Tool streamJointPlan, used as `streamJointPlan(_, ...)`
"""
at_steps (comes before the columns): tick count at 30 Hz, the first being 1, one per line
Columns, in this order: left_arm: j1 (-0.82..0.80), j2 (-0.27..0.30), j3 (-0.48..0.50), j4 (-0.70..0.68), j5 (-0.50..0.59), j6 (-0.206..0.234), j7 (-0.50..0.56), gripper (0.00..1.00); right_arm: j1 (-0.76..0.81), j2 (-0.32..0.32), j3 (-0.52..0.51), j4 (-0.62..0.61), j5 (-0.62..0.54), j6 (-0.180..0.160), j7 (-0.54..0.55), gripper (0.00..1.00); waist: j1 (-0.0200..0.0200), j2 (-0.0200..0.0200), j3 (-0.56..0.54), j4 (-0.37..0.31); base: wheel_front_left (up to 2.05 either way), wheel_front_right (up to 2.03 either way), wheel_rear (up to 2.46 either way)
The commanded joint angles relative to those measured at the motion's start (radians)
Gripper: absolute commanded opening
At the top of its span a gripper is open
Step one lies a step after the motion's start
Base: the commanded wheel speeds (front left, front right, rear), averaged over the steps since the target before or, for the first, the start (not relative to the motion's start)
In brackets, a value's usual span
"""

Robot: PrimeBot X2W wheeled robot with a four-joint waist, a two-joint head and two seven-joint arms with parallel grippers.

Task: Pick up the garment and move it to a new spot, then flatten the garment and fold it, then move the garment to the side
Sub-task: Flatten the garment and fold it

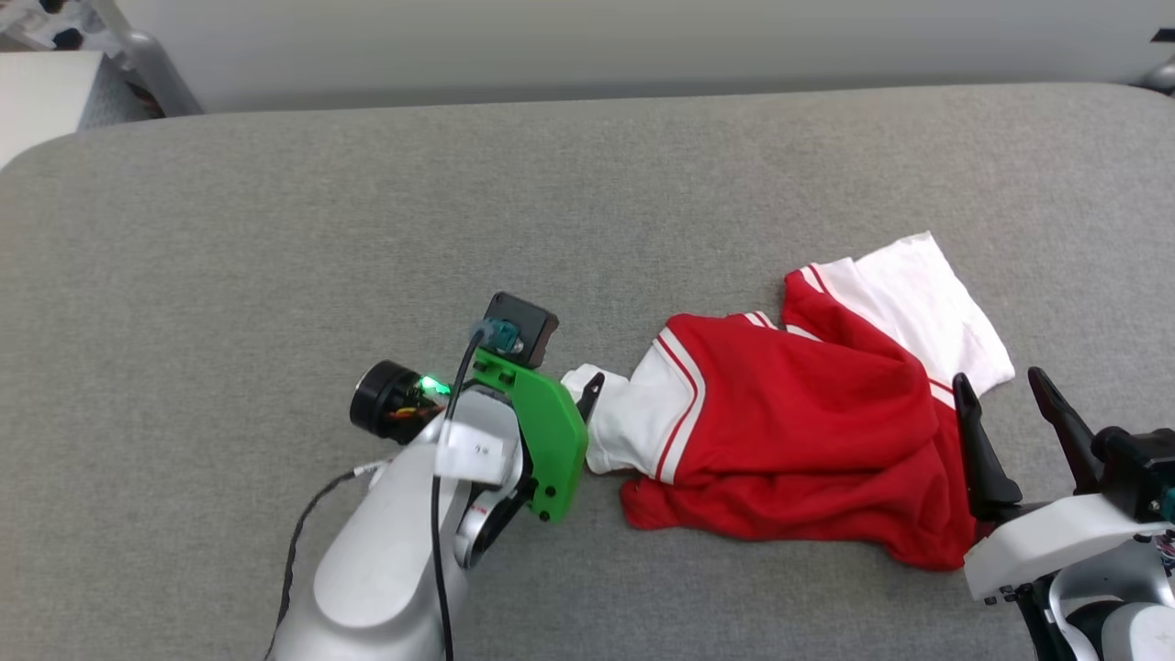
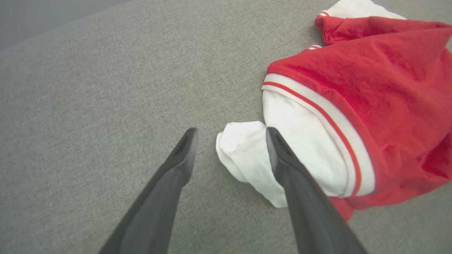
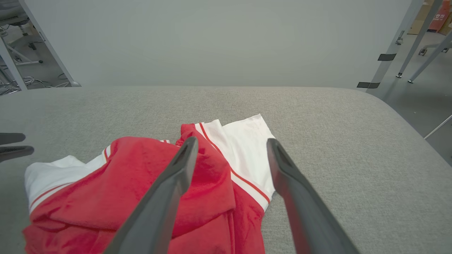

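Left gripper (image 2: pixel 231 135): jaws fully spread, holding nothing. It is poised at the tip of the garment's white sleeve (image 2: pixel 243 155), one finger beside the cuff and one across it; contact cannot be determined. Right gripper (image 1: pixel 999 378): likewise wide open and empty, hovering at the opposite end of the garment (image 1: pixel 799 422). The garment lies crumpled on the grey table (image 1: pixel 275 229), in its right half and closer to the near edge than the far one, with its long axis parallel to that near edge. Assessment: each arm has one end within reach. The left is closer, with the sleeve between its fingers, so a grasp there should need only descent and closure.
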Motion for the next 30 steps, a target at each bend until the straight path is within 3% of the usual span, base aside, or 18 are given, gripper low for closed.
streamJointPlan(1, -0.039, 0.005, -0.007, 0.008, 0.011, -0.003, 0.031, 1.00, -0.022, 0.005, 0.004, 0.001, -0.007, -0.001, 0.001, 1.00, 0.0000, -0.0001, 0.028, -0.026, 0.00, 0.00, 0.00)
streamJointPlan(7, -0.104, 0.015, -0.039, 0.057, 0.037, 0.008, 0.138, 1.00, -0.034, 0.009, 0.016, 0.020, -0.017, -0.001, -0.005, 1.00, 0.0000, -0.0001, 0.060, -0.052, 0.00, 0.00, 0.00)
streamJointPlan(12, -0.131, 0.026, -0.041, 0.105, 0.067, 0.044, 0.129, 1.00, -0.042, 0.021, 0.044, 0.041, -0.022, -0.001, -0.018, 1.00, 0.0000, -0.0001, 0.081, -0.069, 0.00, 0.00, 0.00)
streamJointPlan(20, -0.126, 0.032, -0.100, 0.198, 0.083, 0.028, 0.148, 1.00, -0.056, 0.033, 0.038, 0.063, -0.033, -0.001, -0.038, 1.00, 0.0000, -0.0001, 0.104, -0.076, 0.00, 0.00, 0.00)
streamJointPlan(21, -0.123, 0.032, -0.106, 0.208, 0.080, 0.026, 0.147, 0.49, -0.059, 0.033, 0.036, 0.064, -0.035, -0.001, -0.039, 1.00, 0.0000, -0.0001, 0.106, -0.076, 0.00, 0.00, 0.00)
streamJointPlan(22, -0.120, 0.030, -0.107, 0.214, 0.074, 0.024, 0.144, 0.20, -0.061, 0.034, 0.034, 0.065, -0.036, -0.001, -0.039, 1.00, 0.0000, -0.0001, 0.106, -0.076, 0.00, 0.00, 0.00)
streamJointPlan(23, -0.117, 0.029, -0.105, 0.221, 0.065, 0.023, 0.131, 0.00, -0.063, 0.034, 0.033, 0.065, -0.037, -0.001, -0.039, 1.00, 0.0000, -0.0001, 0.106, -0.075, 0.00, 0.00, 0.00)
streamJointPlan(30, -0.113, 0.043, -0.033, 0.233, 0.024, 0.065, -0.046, 0.00, -0.057, 0.032, 0.020, 0.078, -0.042, -0.001, -0.035, 1.00, 0.0000, -0.0001, 0.075, -0.053, 0.00, 0.00, 0.00)
